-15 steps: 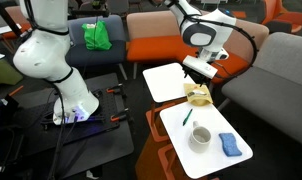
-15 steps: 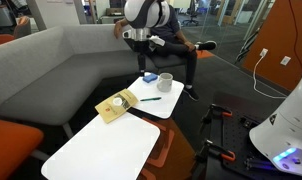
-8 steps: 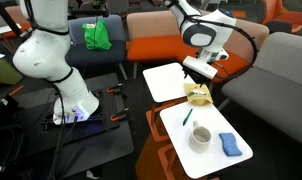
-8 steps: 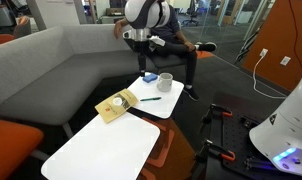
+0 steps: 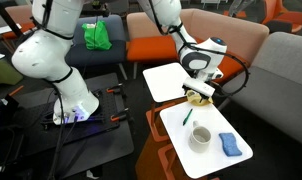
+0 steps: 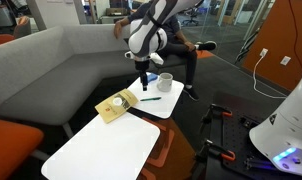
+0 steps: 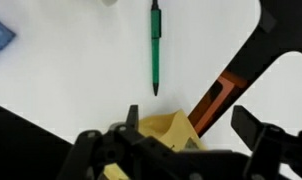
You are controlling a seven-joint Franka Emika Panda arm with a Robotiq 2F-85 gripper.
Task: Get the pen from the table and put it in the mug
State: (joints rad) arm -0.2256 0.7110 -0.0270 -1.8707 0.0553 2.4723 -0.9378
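The tool [image 7: 172,138], spread and empty, has dropped lower toward the pen [image 7: 155,45].

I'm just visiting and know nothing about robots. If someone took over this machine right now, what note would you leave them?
The pincer is open and empty, hovering above the yellowish-tan thing at the tabletop's end.
The thin dark green pen lies flat on the long white tabletop, apart from the mug.
The small round white mug stands upright on the same tabletop and looks empty.
Done: nothing yet; the pen is not picked up.
Left: grasp the pen, carry it to the mug, drop it in.
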